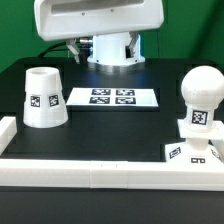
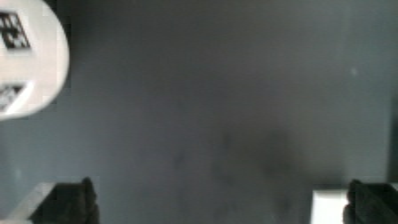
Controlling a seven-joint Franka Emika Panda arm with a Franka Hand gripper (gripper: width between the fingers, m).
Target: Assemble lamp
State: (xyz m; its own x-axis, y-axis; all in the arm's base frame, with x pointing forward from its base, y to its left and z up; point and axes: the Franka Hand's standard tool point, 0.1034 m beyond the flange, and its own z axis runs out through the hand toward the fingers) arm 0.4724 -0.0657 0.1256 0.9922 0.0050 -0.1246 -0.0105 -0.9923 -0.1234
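Lamp parts on a black table (image 1: 110,125).
The shade (image 1: 43,97) stands rim-down at the exterior view's left, the marker board (image 1: 112,98) mid-table, and the bulb (image 1: 200,104) seems seated upright on the base (image 1: 190,152) at right.

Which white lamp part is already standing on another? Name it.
The bulb, at the exterior view's right: it stands upright on the base. The shade sits alone on the table at the left.

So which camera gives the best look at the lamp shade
The exterior view. The shade stands whole on the table, open end up, its tag facing the camera. The wrist view shows only a blurred white tagged part at its edge; which part it is can't be told.
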